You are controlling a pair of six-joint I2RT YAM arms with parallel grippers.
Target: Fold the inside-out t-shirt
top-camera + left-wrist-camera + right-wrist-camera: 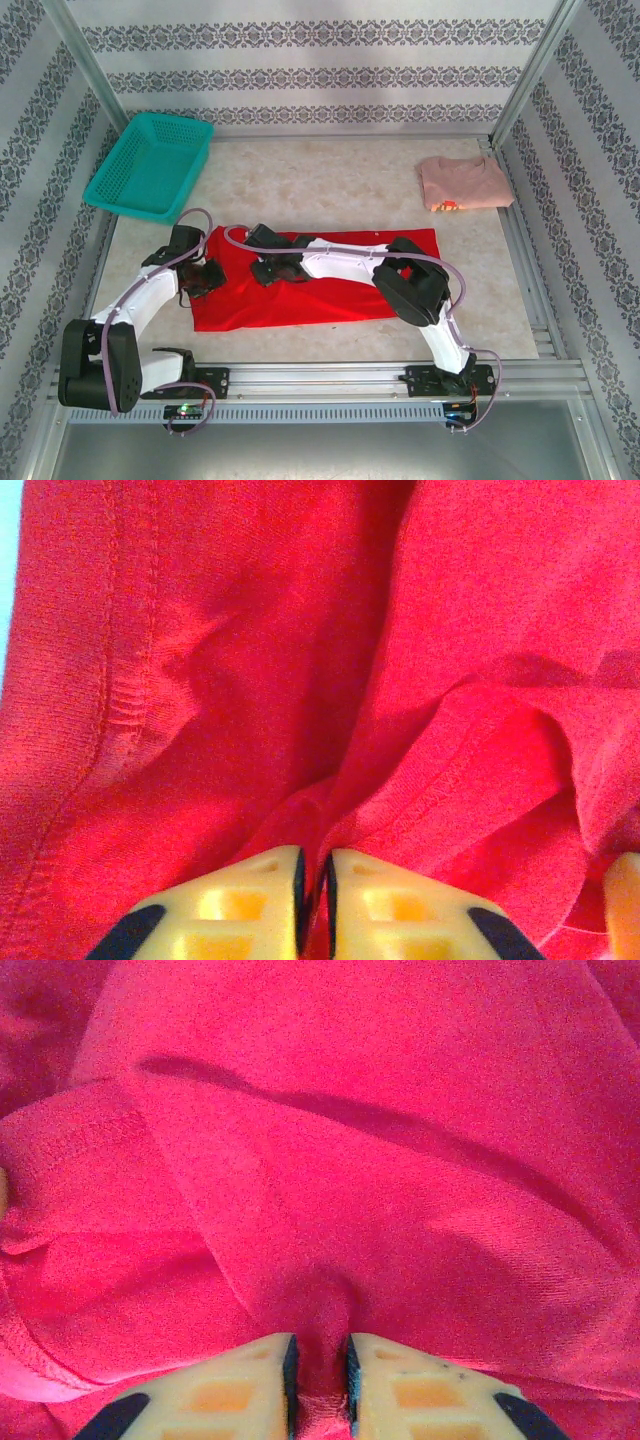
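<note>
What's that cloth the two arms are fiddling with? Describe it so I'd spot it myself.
On the pale table, look at the middle of the near half. The red t-shirt lies spread out there. It is bright red, unlike the pale pink shirt folded at the far right.

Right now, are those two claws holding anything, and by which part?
Both pinch the red t-shirt: the left claw a bunched fold near its left end, the right claw a fold slightly further in.
</note>
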